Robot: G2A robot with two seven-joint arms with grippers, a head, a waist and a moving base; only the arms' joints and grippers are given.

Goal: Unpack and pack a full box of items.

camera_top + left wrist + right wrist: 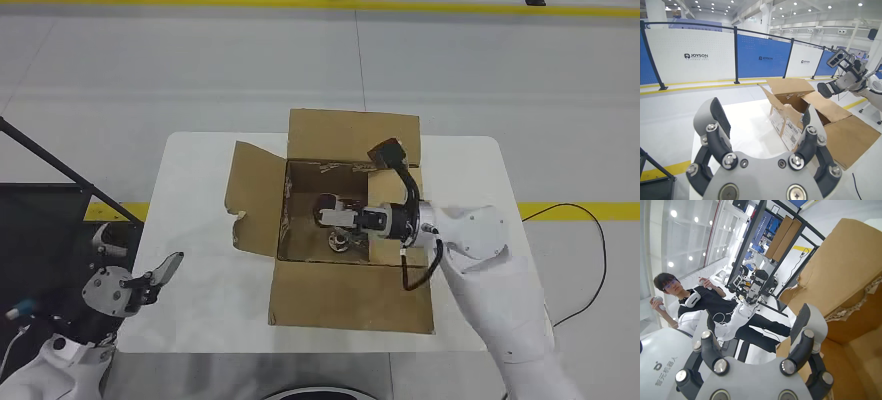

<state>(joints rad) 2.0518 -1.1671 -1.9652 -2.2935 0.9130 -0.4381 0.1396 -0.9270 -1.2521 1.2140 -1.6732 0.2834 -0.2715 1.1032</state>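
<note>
An open cardboard box (350, 290) stands in the middle of the white table (200, 200), all its flaps folded outward. My right gripper (333, 214) hangs over the box's opening, open, and the right wrist view shows nothing between its fingers (800, 321). Below it some small items (341, 243) lie on the box floor; I cannot tell what they are. My left gripper (166, 267) is held open over the table's near left corner, well apart from the box. In the left wrist view it (763, 117) is aimed past the box, toward the barrier panels.
A torn left flap (255, 195) juts toward the left arm. A black frame (60, 170) stands left of the table. Bare table top lies between the left gripper and the box.
</note>
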